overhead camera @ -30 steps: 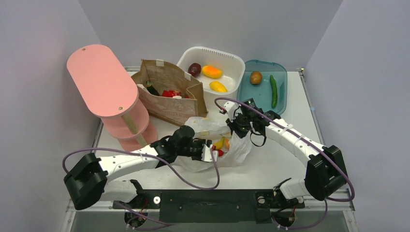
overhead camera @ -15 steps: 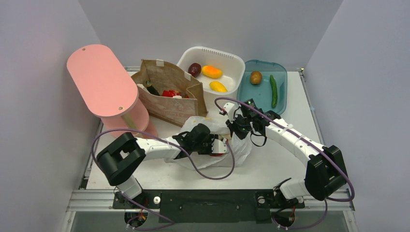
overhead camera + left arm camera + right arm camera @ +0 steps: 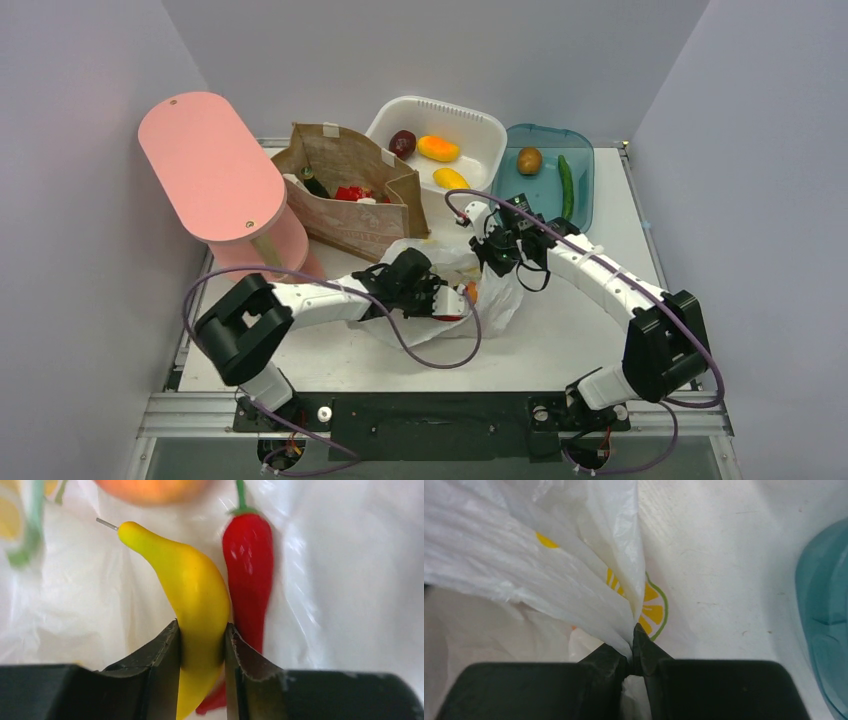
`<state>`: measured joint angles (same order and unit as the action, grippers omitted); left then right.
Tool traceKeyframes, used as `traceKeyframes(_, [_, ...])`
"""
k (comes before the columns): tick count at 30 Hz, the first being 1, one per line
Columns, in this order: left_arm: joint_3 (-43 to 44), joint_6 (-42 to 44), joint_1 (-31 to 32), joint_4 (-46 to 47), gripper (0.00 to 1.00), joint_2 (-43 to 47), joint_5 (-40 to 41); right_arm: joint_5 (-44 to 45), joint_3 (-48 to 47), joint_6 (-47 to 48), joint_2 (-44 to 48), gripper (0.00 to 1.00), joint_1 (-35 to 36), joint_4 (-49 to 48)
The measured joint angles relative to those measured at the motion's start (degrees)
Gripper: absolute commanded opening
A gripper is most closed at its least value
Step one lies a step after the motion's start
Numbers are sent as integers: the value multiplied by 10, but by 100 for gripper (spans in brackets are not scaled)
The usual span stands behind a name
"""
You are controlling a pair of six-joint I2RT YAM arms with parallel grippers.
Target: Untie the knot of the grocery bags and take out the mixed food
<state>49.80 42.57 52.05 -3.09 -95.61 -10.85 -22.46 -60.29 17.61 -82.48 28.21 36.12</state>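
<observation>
A white plastic grocery bag (image 3: 505, 300) lies open on the table, between the two arms. My left gripper (image 3: 201, 627) is inside its mouth, shut on a yellow banana-shaped fruit (image 3: 195, 580). A small red pepper (image 3: 248, 565) lies right against that fruit, and a peach-coloured fruit (image 3: 150, 486) shows at the top edge. My right gripper (image 3: 631, 630) is shut on a bunched edge of the bag (image 3: 524, 565), holding it up. In the top view the left gripper (image 3: 462, 300) sits at the bag's opening and the right gripper (image 3: 497, 262) just behind it. A green cucumber (image 3: 566, 188) lies in the teal tray.
A brown paper bag (image 3: 350, 190) with groceries stands behind the plastic bag. A pink two-tier shelf (image 3: 210, 165) is at the left. A white basin (image 3: 480, 122) holds orange-yellow fruits and a dark one. The teal tray (image 3: 590, 160) also holds a brown fruit.
My left arm has reached forward into the bag and its jaws have closed on the yellow fruit. The right gripper has shifted slightly toward the back with the bag's edge.
</observation>
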Motion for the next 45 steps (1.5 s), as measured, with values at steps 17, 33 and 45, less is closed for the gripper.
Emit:
traceKeyframes(17, [-138,-83,-23,139,0,242,-121,35,13,2,9,0,-19,-30])
traceKeyframes(33, [27,-405,-33,224,0,247,-93,-3,35,-26,42,0,-64,-38])
traceKeyframes(45, [308,-579,-85,209,0,107,61,-13,58,-37,45,0,-101,-45])
